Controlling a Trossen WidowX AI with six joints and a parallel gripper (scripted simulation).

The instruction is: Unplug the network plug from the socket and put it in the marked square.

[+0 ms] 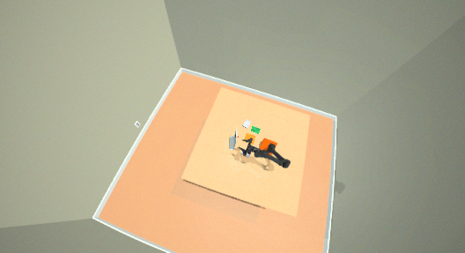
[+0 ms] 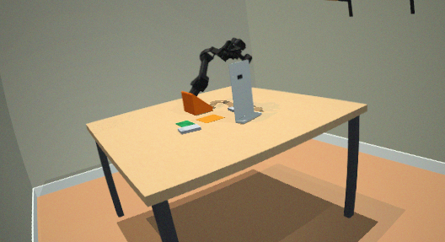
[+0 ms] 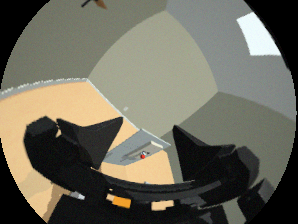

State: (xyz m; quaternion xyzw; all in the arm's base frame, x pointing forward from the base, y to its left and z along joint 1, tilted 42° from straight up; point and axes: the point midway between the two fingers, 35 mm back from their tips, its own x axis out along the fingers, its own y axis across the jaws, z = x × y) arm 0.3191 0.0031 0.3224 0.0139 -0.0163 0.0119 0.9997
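The upright grey panel [image 1: 232, 143] [image 2: 242, 92] [image 3: 141, 136] stands on the table, with a small dark opening in the face seen in the exterior view. In the wrist view, a pale raised block [image 3: 154, 147] is on its near face, with a tiny red-and-white detail at the plug's place; the plug's outline and tab are too small to tell. My gripper [image 3: 148, 123] is open, with nothing seen between its widely spread fingers. It hangs high, on the arm's side of the panel. A flat orange square [image 1: 250, 137] [image 2: 211, 118] [image 3: 121, 202] lies on the table, apart from the gripper.
A green patch [image 1: 255, 130] [image 2: 184, 123] and a whitish flat block [image 1: 247, 123] [image 2: 190, 129] lie beside the orange square. An orange-red wedge [image 1: 267, 144] [image 2: 192, 104] stands near the arm's base. Another small pale object [image 2: 231, 109] [image 3: 77, 195] lies near the panel.
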